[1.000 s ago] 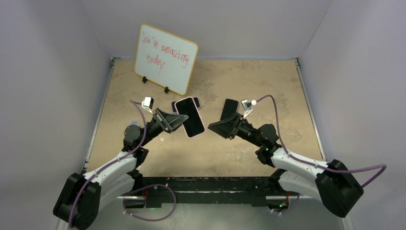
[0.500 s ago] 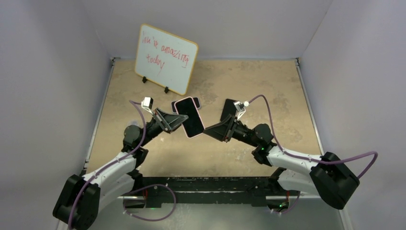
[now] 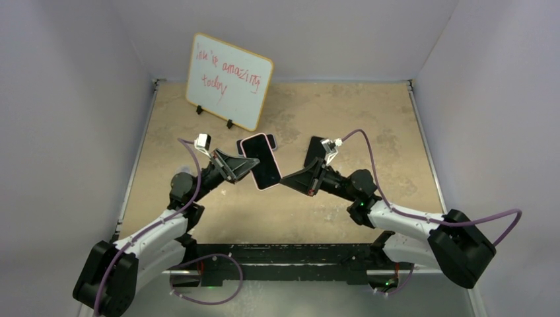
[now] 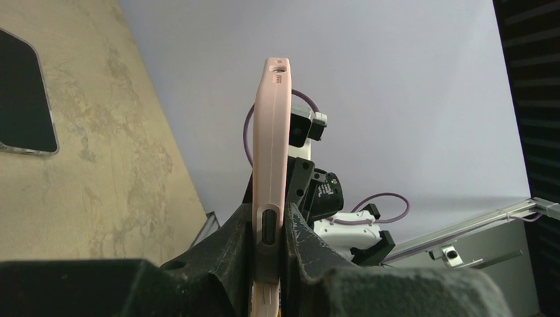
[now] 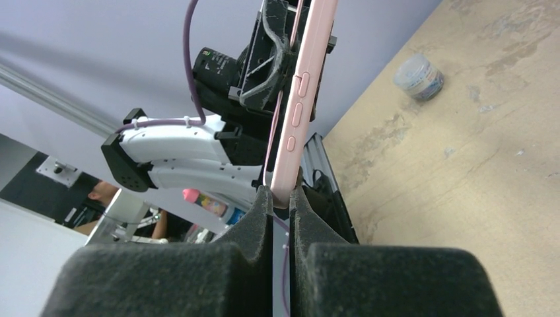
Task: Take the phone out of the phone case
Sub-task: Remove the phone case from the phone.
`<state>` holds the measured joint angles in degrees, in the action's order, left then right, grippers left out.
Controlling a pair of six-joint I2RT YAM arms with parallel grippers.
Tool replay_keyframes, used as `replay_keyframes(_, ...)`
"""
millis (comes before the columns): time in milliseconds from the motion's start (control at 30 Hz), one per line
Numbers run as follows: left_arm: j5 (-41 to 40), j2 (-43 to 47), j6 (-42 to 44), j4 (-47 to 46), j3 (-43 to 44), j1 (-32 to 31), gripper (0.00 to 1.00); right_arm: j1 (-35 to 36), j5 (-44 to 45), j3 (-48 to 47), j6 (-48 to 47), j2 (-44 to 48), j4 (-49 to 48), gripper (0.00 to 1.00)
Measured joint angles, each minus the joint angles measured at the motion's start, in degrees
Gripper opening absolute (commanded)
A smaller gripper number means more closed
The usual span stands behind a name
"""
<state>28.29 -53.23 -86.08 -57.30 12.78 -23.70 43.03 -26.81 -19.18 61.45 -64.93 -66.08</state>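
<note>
In the air above the middle of the table (image 3: 370, 119), clear of its surface: the phone (image 3: 262, 164), screen toward the overhead camera, seated in the pink phone case (image 4: 271, 165). Not yet out of it. Clamped front and back near one long edge by the left hand (image 4: 267, 241), pads squeezed onto the case beside a side button. Met at the low corner by the right hand (image 5: 280, 198), closed tight, tips pressed together right where that corner sits in the notch between them. Cannot tell whether a bit of the case lip is caught there or merely touched.

Looks like the peeling step: one hand bracing, the other working on a corner. Next calls for a firm left hold while drawing that corner's lip off the phone, without dragging the whole thing out of the left grip. Needs care against the phone slipping free and dropping once a corner pops. Nothing asked of the other dark phone (image 4: 23, 92) lying flat on the table.
</note>
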Motion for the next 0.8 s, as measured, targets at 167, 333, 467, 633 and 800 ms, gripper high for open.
replay_keyframes(167,-0.09,-0.02,0.09,0.00,0.00,0.07,0.00,-0.04,-1.51,-1.01,-2.54,0.00,1.68,0.00)
replay_keyframes(333,-0.52,-0.52,0.15,0.02,0.31,0.35,0.00,-0.35,-4.31,-3.41,-7.74,-0.26,5.57,0.00)
replay_keyframes(467,-0.83,-0.94,0.20,0.74,0.31,0.48,0.00,-0.37,-6.19,-5.38,-13.75,-0.33,10.08,0.00)
replay_keyframes(633,-1.20,-0.98,0.81,2.38,0.39,0.76,0.00,-0.37,-7.69,-7.80,-22.38,-0.33,16.35,0.00)
replay_keyframes(800,-0.96,-0.98,2.19,3.91,0.63,0.76,0.00,-0.37,-8.74,-8.31,-30.40,-0.11,19.52,0.00)
